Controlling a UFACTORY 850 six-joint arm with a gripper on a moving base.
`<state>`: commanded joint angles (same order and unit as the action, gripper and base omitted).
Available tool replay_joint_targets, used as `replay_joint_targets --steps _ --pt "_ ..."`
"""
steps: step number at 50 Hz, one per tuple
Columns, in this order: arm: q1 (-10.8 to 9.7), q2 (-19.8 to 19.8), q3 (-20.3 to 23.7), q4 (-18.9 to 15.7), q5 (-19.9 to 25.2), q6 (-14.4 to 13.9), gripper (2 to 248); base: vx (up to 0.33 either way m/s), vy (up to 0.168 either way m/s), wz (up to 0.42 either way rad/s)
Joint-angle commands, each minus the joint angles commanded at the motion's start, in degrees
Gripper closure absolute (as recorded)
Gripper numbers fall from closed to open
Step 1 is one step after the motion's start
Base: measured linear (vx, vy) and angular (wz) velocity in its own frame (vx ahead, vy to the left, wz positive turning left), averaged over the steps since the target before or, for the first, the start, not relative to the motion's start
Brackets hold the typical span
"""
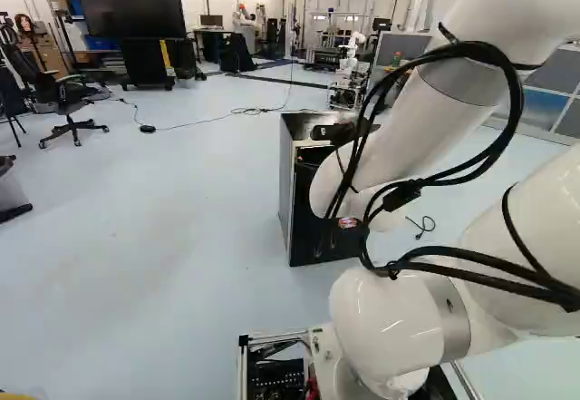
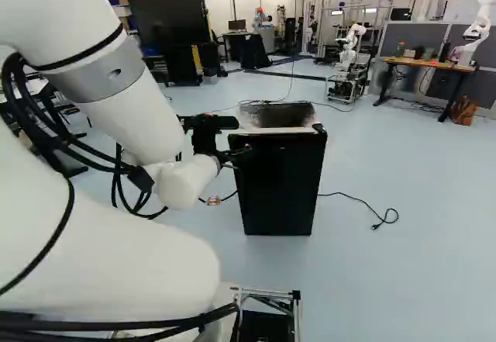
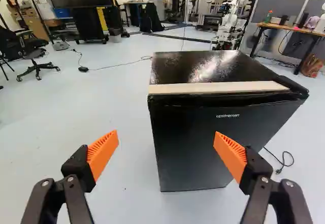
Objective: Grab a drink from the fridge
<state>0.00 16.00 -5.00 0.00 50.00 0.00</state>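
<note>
Black two-fingered tool with orange pads, stood wide open, held nothing, boxy black fridge with pale top-edge strip, sat ahead of it, untouched, on pale-blue floor.

the fridge has a glossy top and a duller, smooth door; the arm looks smooth and glossy, the desk wooden.
</note>
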Motion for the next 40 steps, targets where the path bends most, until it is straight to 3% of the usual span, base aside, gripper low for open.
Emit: replay_joint_targets --steps 40 --pt "0.0 0.0 0.0 0.0 0.0 0.0 3 -0.005 0.120 -0.016"
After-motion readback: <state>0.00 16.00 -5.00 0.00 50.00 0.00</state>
